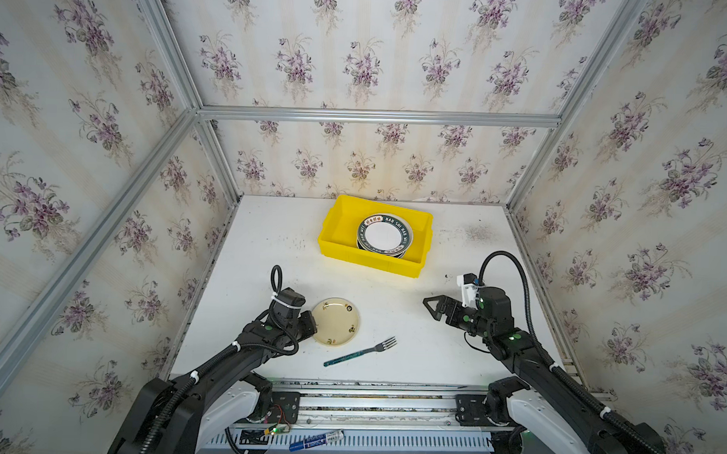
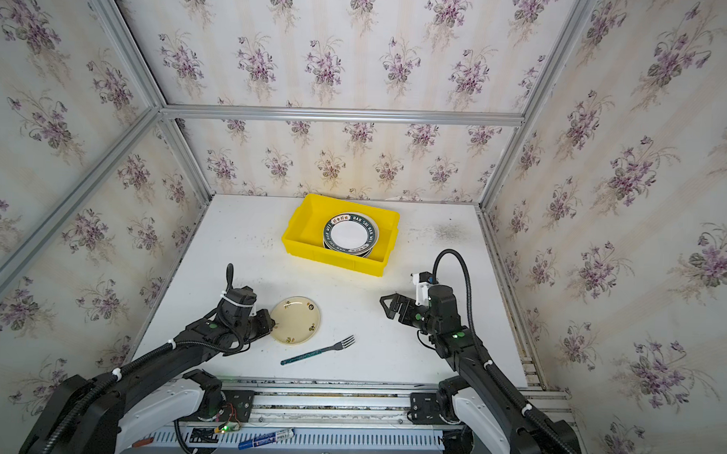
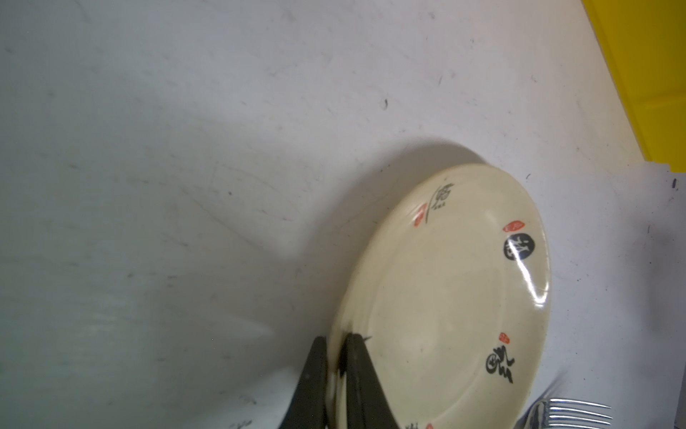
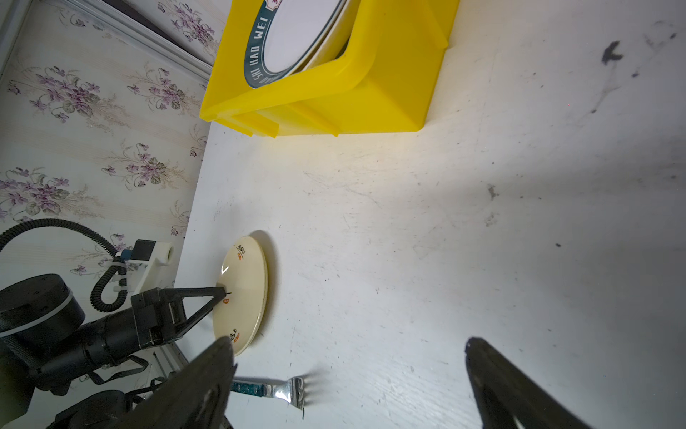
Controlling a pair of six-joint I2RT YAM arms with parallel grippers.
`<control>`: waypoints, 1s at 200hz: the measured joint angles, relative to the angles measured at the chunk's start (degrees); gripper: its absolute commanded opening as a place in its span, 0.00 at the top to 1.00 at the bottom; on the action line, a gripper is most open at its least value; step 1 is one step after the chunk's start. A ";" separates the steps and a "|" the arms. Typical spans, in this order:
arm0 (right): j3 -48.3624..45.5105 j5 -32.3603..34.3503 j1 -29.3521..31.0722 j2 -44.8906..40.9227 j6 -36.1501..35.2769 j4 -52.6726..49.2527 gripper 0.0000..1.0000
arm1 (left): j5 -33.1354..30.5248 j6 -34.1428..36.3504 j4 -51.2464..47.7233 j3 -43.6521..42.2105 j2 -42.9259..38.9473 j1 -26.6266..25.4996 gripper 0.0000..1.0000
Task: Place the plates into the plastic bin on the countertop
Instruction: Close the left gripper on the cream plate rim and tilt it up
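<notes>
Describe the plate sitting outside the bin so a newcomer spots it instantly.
On the white countertop, look in front of the yellow plastic bin, toward the near left. There a single cream plate sits beside a teal-handled fork, its rim pinched by the left end effector. Unlike the teal-rimmed white plates stacked in the bin, it is cream with small dark and red motifs.

A glittery teal-handled fork (image 1: 359,352) is lying in the lower middle of a top view, tines pointing upper right. Purple-flowered wallpaper (image 1: 359,61) is filling the upper frame, with an aluminium rail (image 1: 378,116) crossing it.
</notes>
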 measured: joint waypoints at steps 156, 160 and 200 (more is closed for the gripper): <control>-0.79 -0.02 0.02 -2.64 3.37 0.15 0.01 | 0.72 -0.68 -3.48 5.09 -9.25 -0.02 1.00; -0.79 -0.02 0.02 -2.71 3.50 0.15 0.01 | 0.81 -0.68 -3.48 5.42 -9.27 -0.02 1.00; -0.79 -0.02 0.02 -3.76 3.98 0.17 0.01 | 1.25 -0.61 -3.63 8.94 -9.03 -0.35 1.00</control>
